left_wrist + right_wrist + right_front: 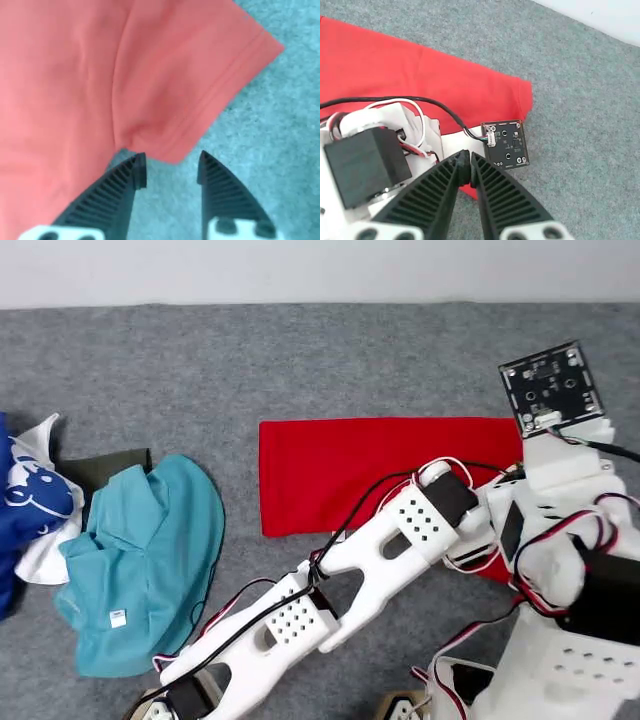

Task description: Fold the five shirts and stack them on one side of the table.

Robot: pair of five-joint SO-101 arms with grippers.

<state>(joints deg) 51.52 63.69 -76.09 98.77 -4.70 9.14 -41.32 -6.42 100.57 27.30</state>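
Note:
A red shirt (380, 465) lies flat as a wide rectangle on the grey carpet, right of centre. Both arms crowd over its near right end; one long white arm (400, 530) comes in from the lower left. My left gripper (170, 169) is open just above the carpet, its fingertips at the hem of the red shirt's sleeve (200, 85), nothing between them. My right gripper (470, 161) is shut and empty, hanging above the other arm's wrist at the red shirt's (395, 75) edge. A crumpled teal shirt (150, 550) lies at the left.
A blue and white shirt (25, 500) and a dark green one (110, 465) are bunched under and beside the teal shirt at the table's left edge. A camera board (505, 142) and cables (370, 500) sit on the arms. Bare carpet (300, 360) stretches along the far side.

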